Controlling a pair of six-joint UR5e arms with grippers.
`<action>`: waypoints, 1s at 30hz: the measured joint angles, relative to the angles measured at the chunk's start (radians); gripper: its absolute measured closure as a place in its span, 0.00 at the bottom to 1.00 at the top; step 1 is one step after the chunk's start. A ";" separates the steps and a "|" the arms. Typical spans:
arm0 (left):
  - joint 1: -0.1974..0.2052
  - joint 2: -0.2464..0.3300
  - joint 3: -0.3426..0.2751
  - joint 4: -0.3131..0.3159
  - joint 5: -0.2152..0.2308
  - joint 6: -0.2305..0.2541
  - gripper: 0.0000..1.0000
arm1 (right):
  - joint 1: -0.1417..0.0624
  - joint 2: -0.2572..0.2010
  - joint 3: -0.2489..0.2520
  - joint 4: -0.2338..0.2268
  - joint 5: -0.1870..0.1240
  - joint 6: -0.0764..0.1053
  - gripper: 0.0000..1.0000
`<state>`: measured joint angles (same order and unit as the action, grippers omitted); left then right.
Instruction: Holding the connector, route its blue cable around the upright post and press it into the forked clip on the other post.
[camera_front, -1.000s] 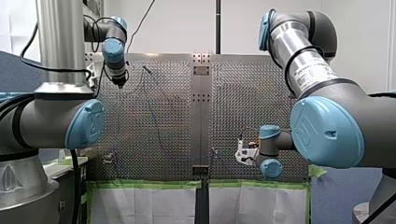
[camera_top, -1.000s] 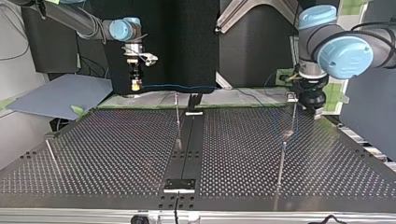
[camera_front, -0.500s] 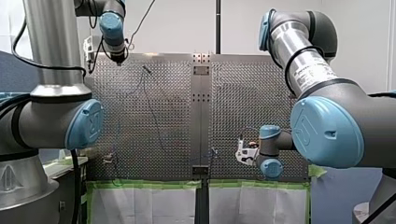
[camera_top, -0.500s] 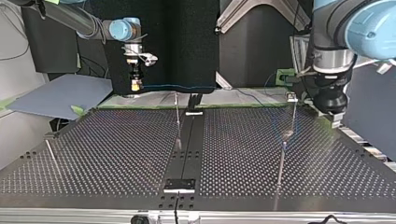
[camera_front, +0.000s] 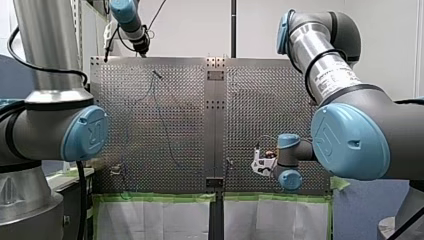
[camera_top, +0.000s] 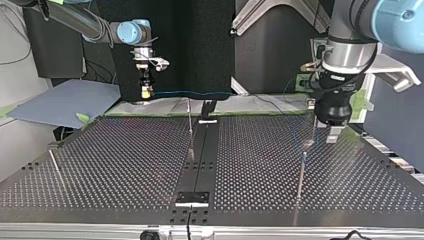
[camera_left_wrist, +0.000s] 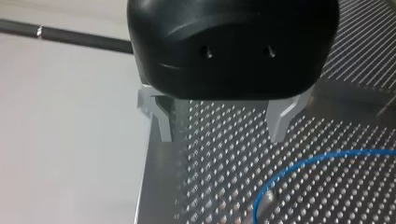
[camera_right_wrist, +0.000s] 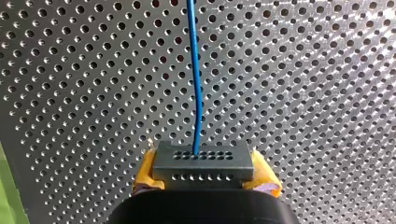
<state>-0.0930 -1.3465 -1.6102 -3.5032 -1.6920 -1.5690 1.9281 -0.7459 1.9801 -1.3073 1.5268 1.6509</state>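
Your right gripper (camera_right_wrist: 205, 178) clamps the connector (camera_right_wrist: 203, 162), left gripper (camera_left_wrist: 222, 123) spread empty; routing seems in hand, so next you lead the blue cable (camera_right_wrist: 196, 74) round the upright post (camera_top: 190, 131).

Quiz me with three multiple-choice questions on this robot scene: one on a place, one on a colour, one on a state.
1. Where is the connector?
A. in the right pincer
B. on the floor
C. in a person's hand

2. What colour is the cable?
A. red
B. blue
C. green

3. How is the left pincer?
A. shut on the cable
B. open and empty
C. shut on the connector

Answers:
1 A: the right wrist view shows it clamped between yellow pads.
2 B: it shows blue in both wrist views.
3 B: its metal fingers stand apart with nothing between them.
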 joint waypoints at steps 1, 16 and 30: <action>-0.009 -0.007 0.009 -0.009 -0.002 0.004 0.04 | 0.000 0.000 0.000 0.001 0.000 0.000 0.71; -0.093 -0.050 0.080 -0.127 -0.051 0.018 0.04 | 0.000 0.000 -0.001 0.006 0.000 -0.002 0.71; -0.101 -0.050 0.072 -0.180 -0.094 -0.011 0.04 | 0.000 0.000 0.000 0.009 0.000 -0.003 0.71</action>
<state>-0.1937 -1.3967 -1.5386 -3.6836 -1.7860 -1.5804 1.9285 -0.7460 1.9796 -1.2984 1.5265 1.6482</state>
